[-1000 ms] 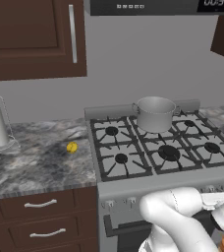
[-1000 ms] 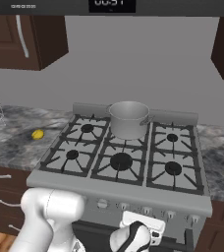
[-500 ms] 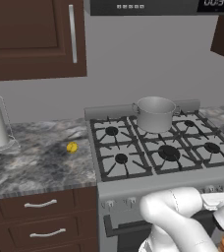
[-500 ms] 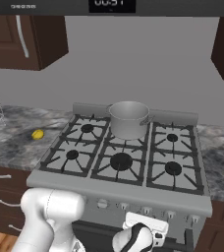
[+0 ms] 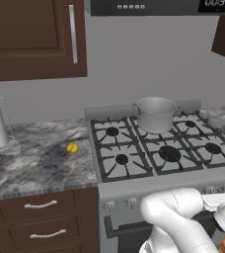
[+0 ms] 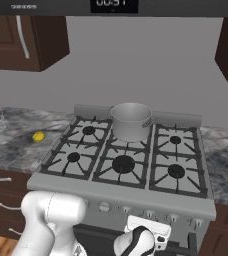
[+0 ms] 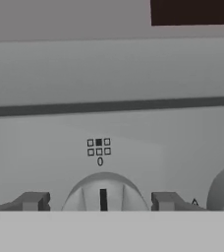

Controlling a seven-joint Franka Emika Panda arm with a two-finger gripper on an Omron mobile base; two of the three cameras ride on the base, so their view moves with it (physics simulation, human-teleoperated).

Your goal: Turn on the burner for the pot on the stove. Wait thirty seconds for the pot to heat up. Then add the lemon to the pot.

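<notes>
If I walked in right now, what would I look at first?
Probably the shiny pot, standing on the back middle burner of the stove. Next the little yellow lemon, on the marble counter to the stove's left. Down low, the tool sits right at a stove knob, one fingertip on each side of it.

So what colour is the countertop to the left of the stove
Mottled grey and white, like granite, the countertop shows best in the left base view, beside the stove.
</notes>
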